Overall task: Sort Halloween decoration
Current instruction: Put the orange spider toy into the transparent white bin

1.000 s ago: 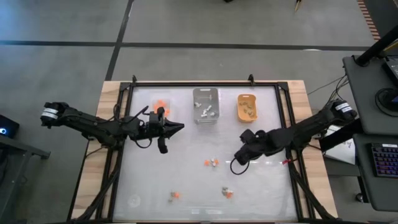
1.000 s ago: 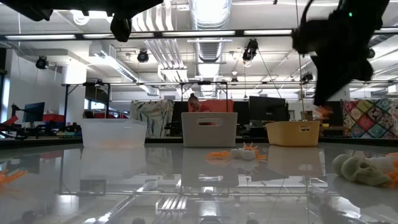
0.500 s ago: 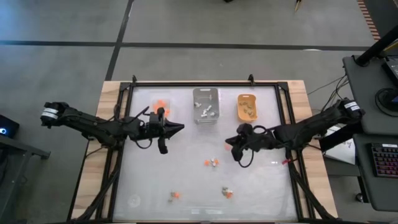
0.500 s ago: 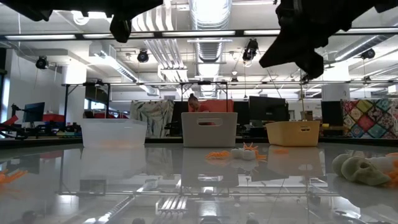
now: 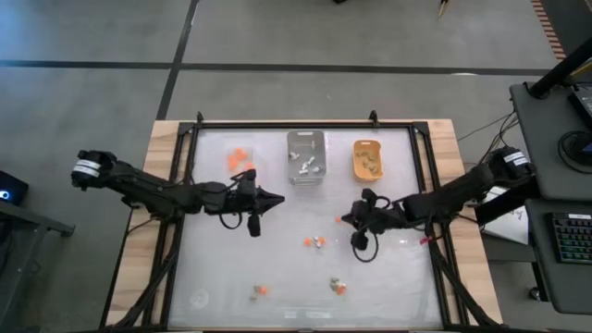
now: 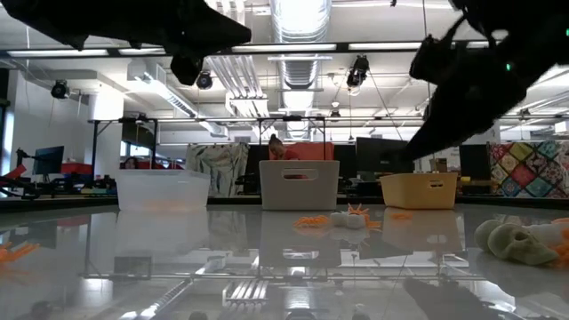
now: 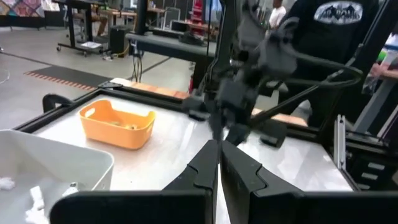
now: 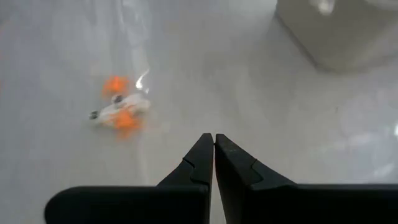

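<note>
bare tabletop (image 5: 277, 250) surrounds both closed, empty claws, left claw (image 5: 280, 198) and right claw (image 5: 344, 219), mid-table.

Orange and white trinkets (image 5: 316, 241) lie scattered — some already in trays.

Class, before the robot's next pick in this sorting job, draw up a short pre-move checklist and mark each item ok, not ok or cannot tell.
1. Right gripper empty and shut: ok, but it must open before a pick.
2. Left gripper empty and shut, waiting near the clear tray: ok.
3. Nearest target, the orange and white trinket pair, lies loose on the table: ok.
4. Arms apart from each other: ok.
5. Grey tray and orange tray stand unblocked: ok.
6. Which tray the pair belongs in: cannot tell.
</note>
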Motion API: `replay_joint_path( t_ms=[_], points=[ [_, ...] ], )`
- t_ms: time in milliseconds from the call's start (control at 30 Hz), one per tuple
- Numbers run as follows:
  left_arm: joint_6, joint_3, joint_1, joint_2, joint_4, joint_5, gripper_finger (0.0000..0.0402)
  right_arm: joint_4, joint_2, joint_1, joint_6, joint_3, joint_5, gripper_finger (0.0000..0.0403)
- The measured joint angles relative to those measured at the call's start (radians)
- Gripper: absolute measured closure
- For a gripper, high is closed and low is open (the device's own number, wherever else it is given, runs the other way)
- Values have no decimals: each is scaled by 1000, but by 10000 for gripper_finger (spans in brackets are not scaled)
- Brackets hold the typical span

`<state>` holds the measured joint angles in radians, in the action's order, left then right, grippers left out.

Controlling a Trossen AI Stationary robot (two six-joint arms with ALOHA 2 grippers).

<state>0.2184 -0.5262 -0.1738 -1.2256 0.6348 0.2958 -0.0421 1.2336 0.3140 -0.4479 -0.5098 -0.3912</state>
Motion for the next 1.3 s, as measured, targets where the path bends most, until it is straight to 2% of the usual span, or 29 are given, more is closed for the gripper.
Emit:
replay_joint_path(
  t_ms=[167, 267, 367, 500, 667, 867, 1000, 1133, 1300],
  points=[
    [0, -1, -2, -45, 89, 0, 402, -353, 38, 1, 215, 144, 1, 394],
    [0, -1, -2, -46, 91, 0, 402, -451, 41, -4, 268, 209, -19, 394],
    [0, -1, -2, -39, 91, 0, 402, -473, 44, -9, 222, 241, -59, 393],
    [0, -1, -2, -38, 111, 8, 402, -475, 55, -9, 220, 248, -56, 371],
    [-10, -1, -1, -39, 137, 10, 402, -475, 116, -9, 208, 212, -54, 307],
    [-9, -2, -1, -38, 152, 11, 402, -472, 259, -9, 206, 153, -52, 221],
    [-4, -2, -1, -38, 155, 11, 402, -475, 320, -12, 198, 129, -56, 186],
    [-2, -2, -1, -38, 157, 11, 402, -491, 360, -18, 159, 129, -58, 176],
    [0, -2, -1, -38, 159, 11, 402, -492, 371, -20, 147, 134, -48, 202]
  ],
)
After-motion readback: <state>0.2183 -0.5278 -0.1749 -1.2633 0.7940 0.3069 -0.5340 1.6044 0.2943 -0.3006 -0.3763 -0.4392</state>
